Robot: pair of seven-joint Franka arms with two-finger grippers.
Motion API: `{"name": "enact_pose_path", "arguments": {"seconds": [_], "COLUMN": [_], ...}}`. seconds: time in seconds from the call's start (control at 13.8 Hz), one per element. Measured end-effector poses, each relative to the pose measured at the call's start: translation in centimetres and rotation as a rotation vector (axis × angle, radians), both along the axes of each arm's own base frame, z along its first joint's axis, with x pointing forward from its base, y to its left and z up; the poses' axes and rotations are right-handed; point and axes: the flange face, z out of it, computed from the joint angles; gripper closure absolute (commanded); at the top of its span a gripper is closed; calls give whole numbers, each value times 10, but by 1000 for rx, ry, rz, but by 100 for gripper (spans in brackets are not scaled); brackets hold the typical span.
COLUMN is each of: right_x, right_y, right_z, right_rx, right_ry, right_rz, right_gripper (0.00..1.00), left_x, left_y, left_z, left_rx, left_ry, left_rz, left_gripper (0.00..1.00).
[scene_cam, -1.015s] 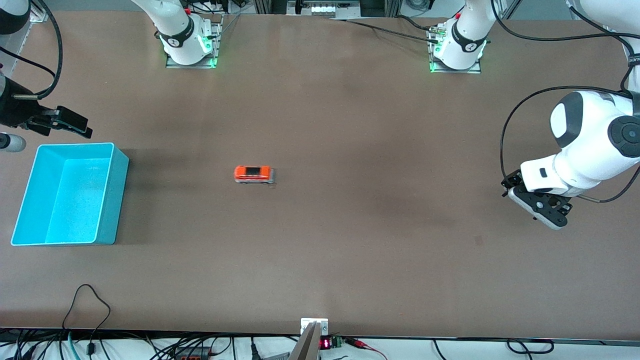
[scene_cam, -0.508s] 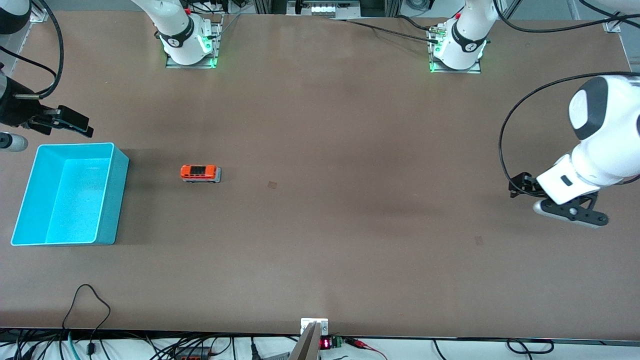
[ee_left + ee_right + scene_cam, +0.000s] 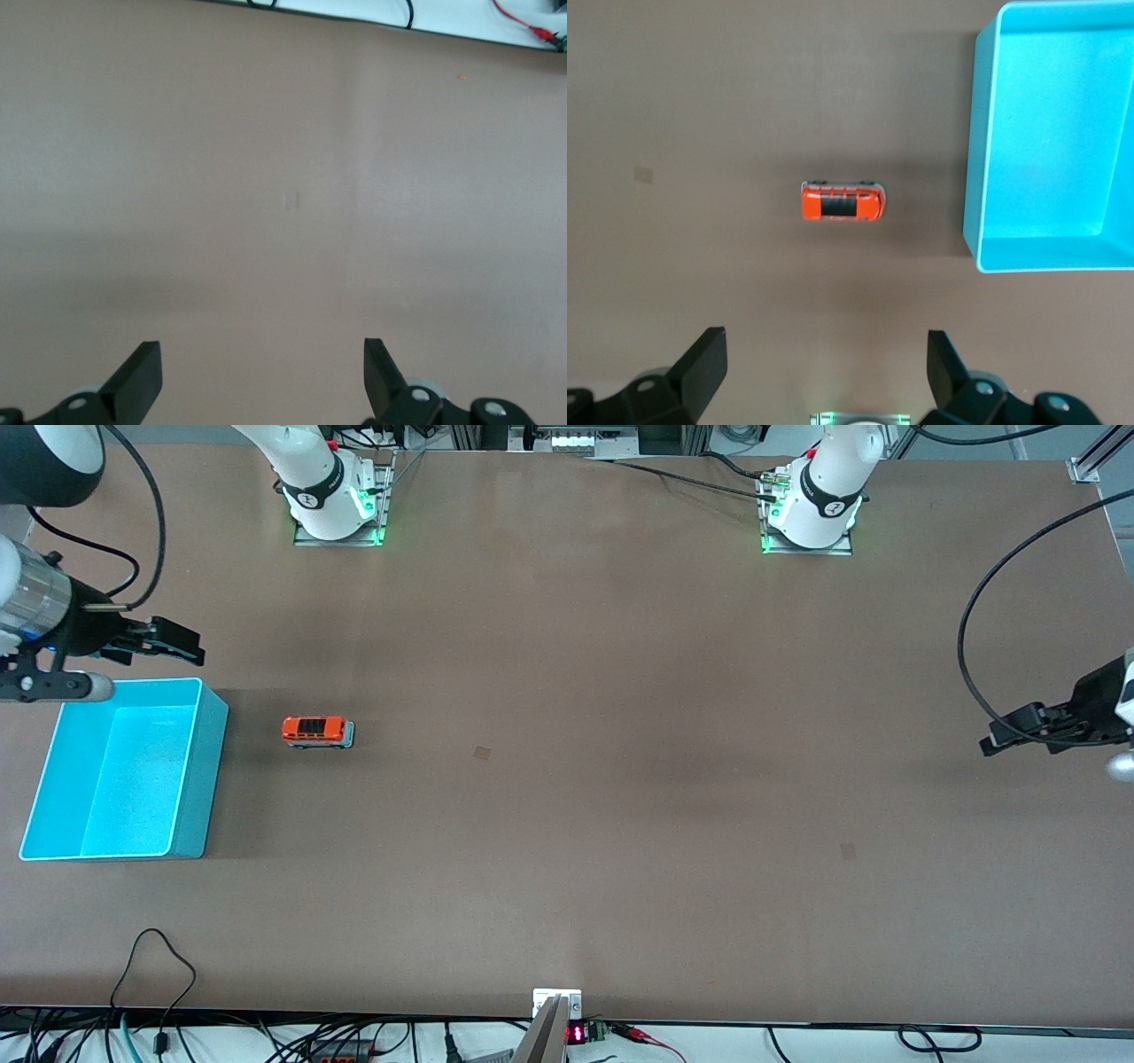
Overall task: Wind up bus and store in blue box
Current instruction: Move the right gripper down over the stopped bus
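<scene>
A wide brown table (image 3: pixel 620 779) carries the scene, with the two arm bases bolted along its edge farthest from the front camera and cables trailing off the near edge. The bus (image 3: pixel 318 732) stands on its wheels on the bare tabletop, just beside the blue box (image 3: pixel 202 779) but apart from it, on the side toward the left arm's end. The box sits open-topped at the right arm's end of the table.

The right gripper (image 3: pixel 168 645) hangs in the air over the table close to the box's corner, its fingers (image 3: pixel 704 363) spread wide and holding nothing. In the right wrist view the bus (image 3: pixel 842 202) lies ahead of the spread fingertips, with the box (image 3: pixel 983 133) alongside it.

The left gripper (image 3: pixel 1032 731) hovers over the bare table at the left arm's end, well apart from the bus. Its jaws are released too, fingers (image 3: pixel 142 376) parted, with only bare tabletop between them.
</scene>
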Motion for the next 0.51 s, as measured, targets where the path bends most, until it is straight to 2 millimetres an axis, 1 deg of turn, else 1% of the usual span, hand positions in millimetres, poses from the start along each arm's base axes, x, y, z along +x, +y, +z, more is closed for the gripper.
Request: {"name": "enact_pose_path", "arguments": {"seconds": [0.22, 0.29, 0.44, 0.51], "right_x": [-4, -7, -16, -23], "right_y": [5, 8, 23, 33], "right_z": [-9, -9, -10, -15], "right_rx": [-2, 0, 11, 18], "right_ry": [60, 77, 95, 104], "right_rz": [14, 33, 103, 147], "right_gripper": [0, 0, 0, 0], "left_x": [-12, -17, -27, -31], "left_y": [-13, -15, -24, -30], "left_z": [9, 16, 32, 37], "left_rx": [2, 13, 48, 65], "left_ry": [65, 76, 91, 88], "left_rz": [-22, -23, 3, 6], "left_gripper": [0, 0, 0, 0]}}
